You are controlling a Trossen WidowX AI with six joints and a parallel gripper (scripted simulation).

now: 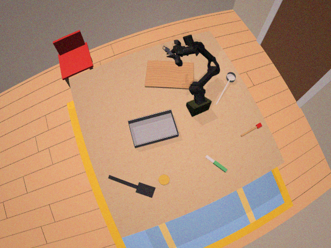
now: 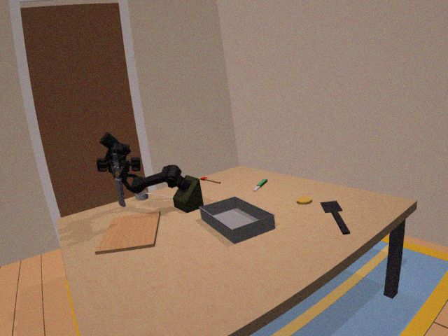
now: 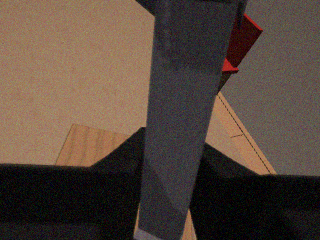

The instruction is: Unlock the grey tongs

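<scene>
The flat rectangular wooden board (image 2: 129,230) lay below the black parallel-jaw gripper (image 2: 116,172) and a little toward the base, while the dark grey rectangular roasting tin (image 2: 236,218) sat well apart from it, with nothing lying across it. The gripper was clenched on the long grey tongs (image 2: 120,190), held high above the board's far edge. Their long axis stood nearly upright, tips pointing down. Judging by this, the unlocking squeeze was in hand; whether they had sprung open could not be told. Next they would need lowering onto the board.
</scene>
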